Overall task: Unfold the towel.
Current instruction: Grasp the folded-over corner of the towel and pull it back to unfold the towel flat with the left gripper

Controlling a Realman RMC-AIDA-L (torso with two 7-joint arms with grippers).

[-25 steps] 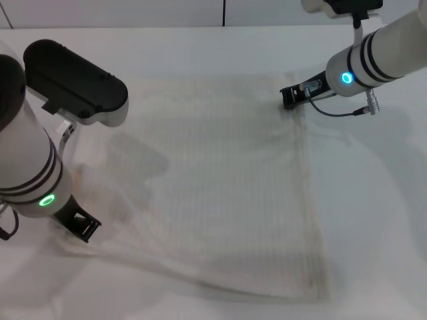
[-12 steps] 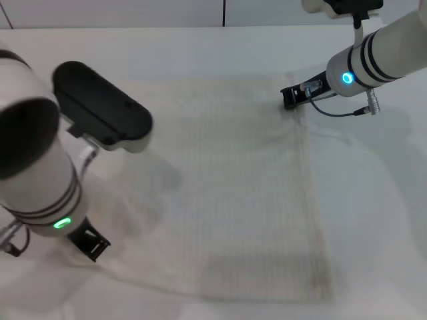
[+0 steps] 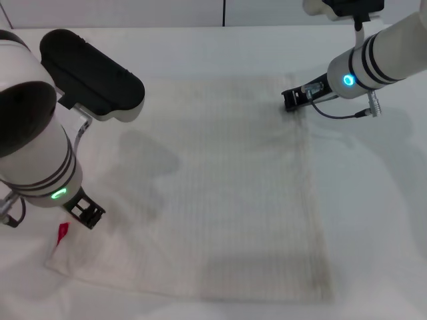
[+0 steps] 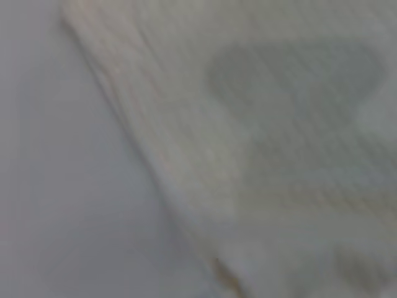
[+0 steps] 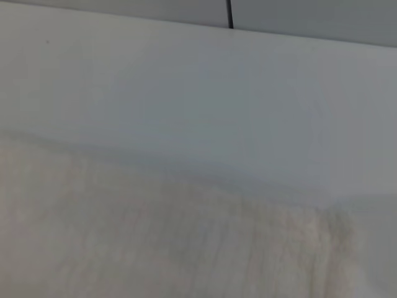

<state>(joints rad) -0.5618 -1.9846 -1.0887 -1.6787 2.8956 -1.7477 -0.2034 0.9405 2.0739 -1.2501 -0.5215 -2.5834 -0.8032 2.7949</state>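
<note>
The cream-white towel [image 3: 227,187] lies spread nearly flat on the white table [image 3: 373,220], with faint ribbed stripes. Its small red tag [image 3: 62,231] shows at the near left corner. My left gripper [image 3: 85,213] hovers just over that corner, beside the tag. My right gripper [image 3: 291,99] sits at the towel's far right corner, low on the cloth, shut on its edge. The left wrist view shows the towel's edge [image 4: 279,124] running diagonally across the table. The right wrist view shows the towel [image 5: 155,248] below bare table.
The white table [image 5: 186,93] extends past the towel on all sides. A wall with a dark vertical seam [image 3: 223,12] runs along the far edge. My left arm's upper link [image 3: 90,75] hangs over the towel's far left part.
My left gripper has opened a little. The red tag has come into view. The right gripper has not moved.
</note>
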